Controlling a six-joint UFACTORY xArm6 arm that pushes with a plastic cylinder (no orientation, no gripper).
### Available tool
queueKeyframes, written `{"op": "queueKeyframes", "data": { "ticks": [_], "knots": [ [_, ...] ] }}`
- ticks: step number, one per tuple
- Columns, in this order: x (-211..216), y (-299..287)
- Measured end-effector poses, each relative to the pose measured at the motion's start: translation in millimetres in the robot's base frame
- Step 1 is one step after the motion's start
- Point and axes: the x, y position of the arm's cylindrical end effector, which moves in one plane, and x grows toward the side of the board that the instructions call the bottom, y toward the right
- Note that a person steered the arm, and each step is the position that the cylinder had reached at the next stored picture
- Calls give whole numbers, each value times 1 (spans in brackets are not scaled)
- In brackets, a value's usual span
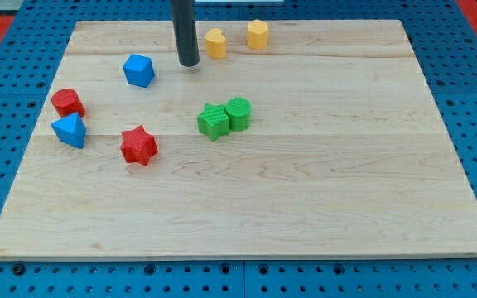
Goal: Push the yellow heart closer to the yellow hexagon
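Far to the left of my tip (189,64) we note a red cylinder (68,103), blue triangle (69,131), red star (138,146); blue block (138,70) nearer. No jaws here: our arm ends in a bare rod. Just right of the tip: yellow heart (214,43), small, lobed, apart from it. Right again, yellow hexagon (257,35), near the board (346,182) top edge, bare wood between. Green pair (224,117) below-right, touching
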Motion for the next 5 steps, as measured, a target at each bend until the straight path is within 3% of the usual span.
{"op": "queueKeyframes", "data": {
  "ticks": [3, 5],
  "knots": [
    [-38, 21],
    [-41, 55]
  ]
}}
